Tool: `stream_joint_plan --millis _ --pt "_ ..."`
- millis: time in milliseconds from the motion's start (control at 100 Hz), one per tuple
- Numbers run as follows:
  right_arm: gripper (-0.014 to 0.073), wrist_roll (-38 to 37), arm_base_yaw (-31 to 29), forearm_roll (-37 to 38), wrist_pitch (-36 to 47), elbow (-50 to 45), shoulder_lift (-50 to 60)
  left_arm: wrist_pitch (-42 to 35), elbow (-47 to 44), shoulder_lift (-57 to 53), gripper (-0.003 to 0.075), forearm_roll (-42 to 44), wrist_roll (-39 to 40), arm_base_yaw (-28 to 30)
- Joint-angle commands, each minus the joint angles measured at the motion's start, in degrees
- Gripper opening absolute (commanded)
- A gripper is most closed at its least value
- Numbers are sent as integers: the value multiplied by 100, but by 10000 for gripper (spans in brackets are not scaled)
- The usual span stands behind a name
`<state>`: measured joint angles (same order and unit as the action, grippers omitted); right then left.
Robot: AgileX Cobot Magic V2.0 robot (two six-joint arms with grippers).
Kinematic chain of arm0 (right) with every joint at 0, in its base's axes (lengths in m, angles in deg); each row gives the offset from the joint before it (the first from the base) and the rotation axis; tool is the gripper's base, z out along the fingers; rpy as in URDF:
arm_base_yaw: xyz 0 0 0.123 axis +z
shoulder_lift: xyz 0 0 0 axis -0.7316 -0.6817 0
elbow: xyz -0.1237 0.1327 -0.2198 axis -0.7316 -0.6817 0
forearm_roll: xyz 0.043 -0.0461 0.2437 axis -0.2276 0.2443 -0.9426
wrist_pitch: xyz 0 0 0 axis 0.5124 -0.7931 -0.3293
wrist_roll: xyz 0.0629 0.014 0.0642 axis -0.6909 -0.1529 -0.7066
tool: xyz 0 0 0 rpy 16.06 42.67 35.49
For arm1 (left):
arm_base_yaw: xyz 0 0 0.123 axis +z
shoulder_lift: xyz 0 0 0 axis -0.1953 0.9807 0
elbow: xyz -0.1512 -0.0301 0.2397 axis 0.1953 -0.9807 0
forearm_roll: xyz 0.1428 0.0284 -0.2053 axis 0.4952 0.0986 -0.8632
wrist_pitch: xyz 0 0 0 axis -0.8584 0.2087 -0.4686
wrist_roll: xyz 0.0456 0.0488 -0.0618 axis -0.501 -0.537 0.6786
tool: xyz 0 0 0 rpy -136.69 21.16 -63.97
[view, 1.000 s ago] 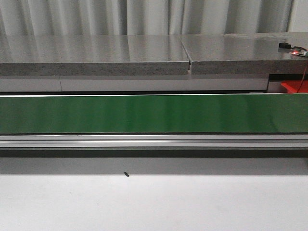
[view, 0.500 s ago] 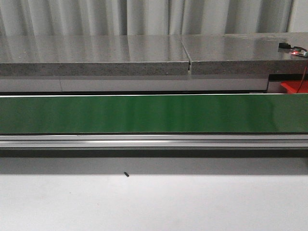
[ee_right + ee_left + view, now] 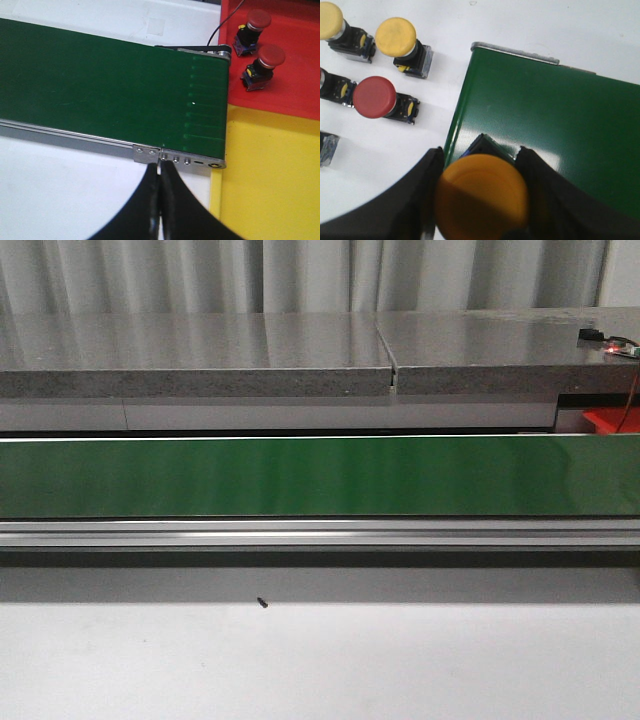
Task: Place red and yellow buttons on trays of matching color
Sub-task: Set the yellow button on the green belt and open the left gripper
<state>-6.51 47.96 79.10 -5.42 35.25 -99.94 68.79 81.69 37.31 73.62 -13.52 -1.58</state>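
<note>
Across the earlier front pictures and the present one we find no change: the green belt lies bare along its whole visible length, and neither arm enters that view.

The left gripper holds a yellow button by its cap, one finger on each flank, over the end of the belt. On the white table beside that belt end wait two more yellow buttons, two red buttons and another button only partly in view, close to one another.

The right gripper has its fingers pressed together on nothing, hanging near the other belt end. Beyond it the red tray carries two red buttons; the yellow tray shows bare.

We judge each button a light, rigid plastic piece: a smooth domed cap on a blocky dark body. The cap's round sides may slip under a slack grip, so we advise squeezing squarely across its widest part or taking the flat-sided body. Breakage appears unlikely.
</note>
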Motion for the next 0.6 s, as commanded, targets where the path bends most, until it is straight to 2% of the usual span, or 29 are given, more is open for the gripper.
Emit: stream_joint_plan --millis 0,590 --pt "-69 -9 -39 62 359 154 37 -458 168 -184 81 -9 12 -82" --pt "-69 -9 -39 62 359 154 37 -69 545 584 86 -220 -1 -82"
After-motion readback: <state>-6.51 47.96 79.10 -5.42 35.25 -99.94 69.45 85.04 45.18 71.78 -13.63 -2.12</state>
